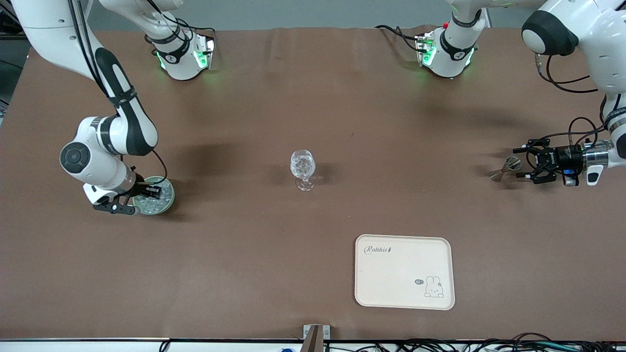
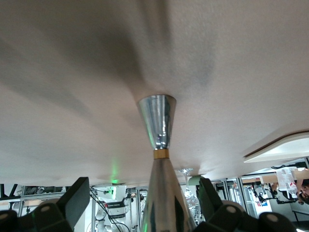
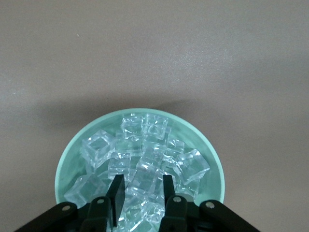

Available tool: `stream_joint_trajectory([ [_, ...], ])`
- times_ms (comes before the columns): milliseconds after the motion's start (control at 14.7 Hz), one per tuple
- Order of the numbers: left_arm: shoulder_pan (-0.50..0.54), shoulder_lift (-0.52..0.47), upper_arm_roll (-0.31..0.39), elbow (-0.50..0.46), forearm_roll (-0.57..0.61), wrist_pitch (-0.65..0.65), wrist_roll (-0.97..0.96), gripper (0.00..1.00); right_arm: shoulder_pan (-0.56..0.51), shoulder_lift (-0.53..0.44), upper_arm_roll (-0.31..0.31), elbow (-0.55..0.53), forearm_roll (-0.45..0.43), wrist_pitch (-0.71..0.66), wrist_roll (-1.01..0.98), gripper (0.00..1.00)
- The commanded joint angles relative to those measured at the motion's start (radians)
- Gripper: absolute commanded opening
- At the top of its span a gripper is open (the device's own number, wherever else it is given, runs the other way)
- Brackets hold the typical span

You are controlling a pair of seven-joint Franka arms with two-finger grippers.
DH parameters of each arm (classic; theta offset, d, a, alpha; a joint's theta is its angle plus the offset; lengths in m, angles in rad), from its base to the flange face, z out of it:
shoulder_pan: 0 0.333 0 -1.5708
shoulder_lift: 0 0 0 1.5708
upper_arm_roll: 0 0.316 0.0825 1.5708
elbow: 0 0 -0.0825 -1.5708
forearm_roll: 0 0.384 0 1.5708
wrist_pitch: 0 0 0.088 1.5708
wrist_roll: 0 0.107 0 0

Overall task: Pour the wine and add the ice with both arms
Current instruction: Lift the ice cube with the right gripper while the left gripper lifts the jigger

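Ice cubes (image 3: 145,164) fill green bowl (image 3: 65,169); right gripper (image 3: 141,191) closes over the cubes, left gripper (image 2: 145,203) gapes around steel jigger (image 2: 159,145), ready to seize

We are looking at a robotics lab. Two white robot arms (image 1: 112,132) rise from bases bolted at the twelve o'clock edge of a table covered in brown cloth (image 1: 254,254), green status lights glowing on the bases. Black cables (image 1: 489,345) run along the six o'clock edge. In the left wrist view, metal racks with equipment (image 2: 120,203) line the background.
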Motion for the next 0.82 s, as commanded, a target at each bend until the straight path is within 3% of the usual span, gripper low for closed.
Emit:
stream_joint_trajectory([
  [0,-0.007,0.017,-0.006,-0.013,-0.031,-0.008,0.006,1.0,0.004,0.0,-0.001,-0.004,0.009,0.005,0.015,0.22],
  [204,-0.01,0.047,-0.007,-0.01,-0.065,0.003,0.008,1.0,0.007,0.0,-0.001,0.006,0.009,-0.001,0.041,0.13],
  [748,0.002,0.07,-0.02,-0.05,-0.142,0.003,0.015,1.0,0.004,-0.014,0.018,0.086,0.011,-0.099,0.105,0.02],
])
